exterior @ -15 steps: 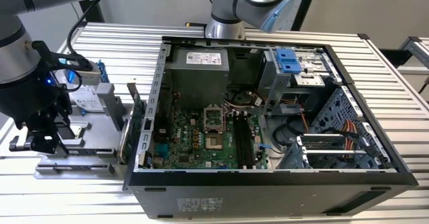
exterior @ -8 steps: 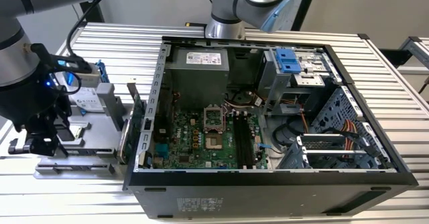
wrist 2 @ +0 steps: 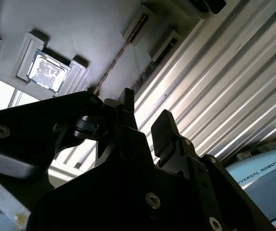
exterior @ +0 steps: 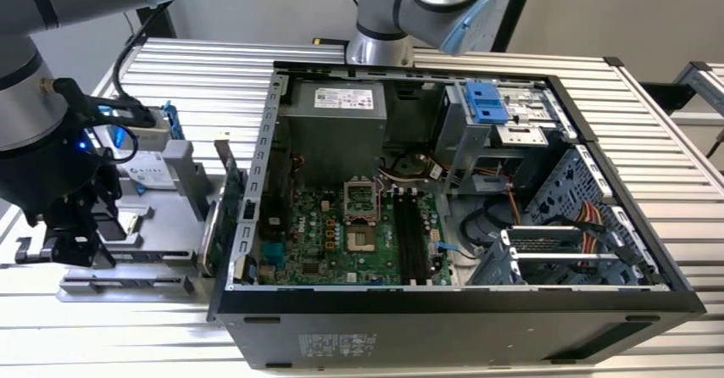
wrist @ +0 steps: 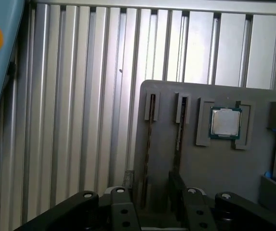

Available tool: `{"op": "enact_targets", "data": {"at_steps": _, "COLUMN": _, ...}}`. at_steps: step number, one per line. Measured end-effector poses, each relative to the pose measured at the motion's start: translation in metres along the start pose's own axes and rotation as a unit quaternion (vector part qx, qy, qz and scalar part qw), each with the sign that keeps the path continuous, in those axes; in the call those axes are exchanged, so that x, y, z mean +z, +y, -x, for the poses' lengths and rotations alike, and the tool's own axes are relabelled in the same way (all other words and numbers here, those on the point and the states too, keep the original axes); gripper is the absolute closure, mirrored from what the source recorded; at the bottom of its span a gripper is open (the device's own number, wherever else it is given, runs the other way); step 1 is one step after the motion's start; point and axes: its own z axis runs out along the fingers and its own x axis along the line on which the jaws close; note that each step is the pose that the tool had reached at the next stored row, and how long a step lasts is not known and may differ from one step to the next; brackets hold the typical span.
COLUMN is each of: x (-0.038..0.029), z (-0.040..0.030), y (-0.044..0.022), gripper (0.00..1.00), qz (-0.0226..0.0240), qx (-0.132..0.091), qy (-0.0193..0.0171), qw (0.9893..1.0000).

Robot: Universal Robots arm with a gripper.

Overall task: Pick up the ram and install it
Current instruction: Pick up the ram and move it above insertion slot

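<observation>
Exterior view: the arm hangs over a grey tray at the exterior view's left, with the gripper low above it. An open computer case lies just beside the tray on the ribbed metal table.

First wrist view: the ram stands on edge in a narrow slot of the tray, with a second thin stick in the parallel slot beside it. A processor chip sits in a square pocket further along. The gripper is poised at the near end of the slots, the ram's edge running toward the gap between its fingers – whether they touch it cannot be told.

Second wrist view: the two fingers stand apart, bare table showing between them – the gripper is spread and holds nothing. The processor chip and the ram's thin edge lie beyond the fingertips.
</observation>
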Motion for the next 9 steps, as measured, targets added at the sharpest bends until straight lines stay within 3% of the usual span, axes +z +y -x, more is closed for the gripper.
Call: {"op": "enact_targets", "data": {"at_steps": 9, "x": 0.0106, "z": -0.0013, "y": 0.0, "gripper": 0.0, "qz": 0.0003, "qx": 0.001, "qy": 0.0005, "qw": 1.0}}
